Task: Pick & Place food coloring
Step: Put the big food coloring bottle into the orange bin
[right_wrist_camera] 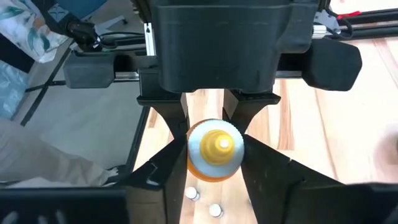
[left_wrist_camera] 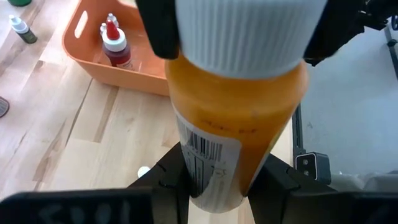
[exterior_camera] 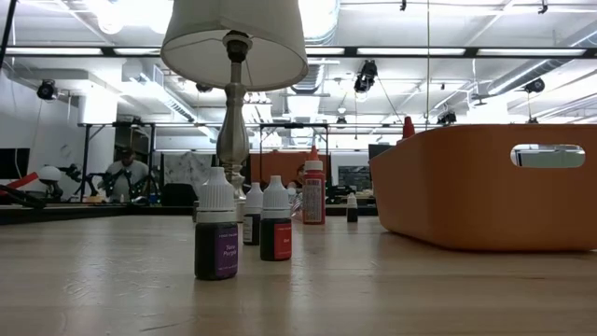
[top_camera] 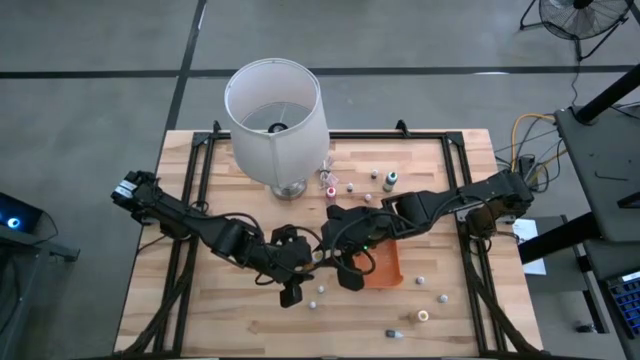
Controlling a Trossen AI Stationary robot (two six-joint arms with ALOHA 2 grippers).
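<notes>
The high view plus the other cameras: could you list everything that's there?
Table: one, pale wood, under everything.
Lamp: one, white shade, far side of the table.
Tray: one, orange, centre-right; holds at least two small bottles, including a red bottle.
Loose small bottles: roughly a dozen, mixed colours, scattered beside the lamp and around the tray.
Orange bottle: one, white cap, held between both arms.
Fan: one, dark, on the floor beyond the table.
Left gripper: fingers shut on the orange bottle's base.
Right gripper: fingers closing on its cap.
</notes>
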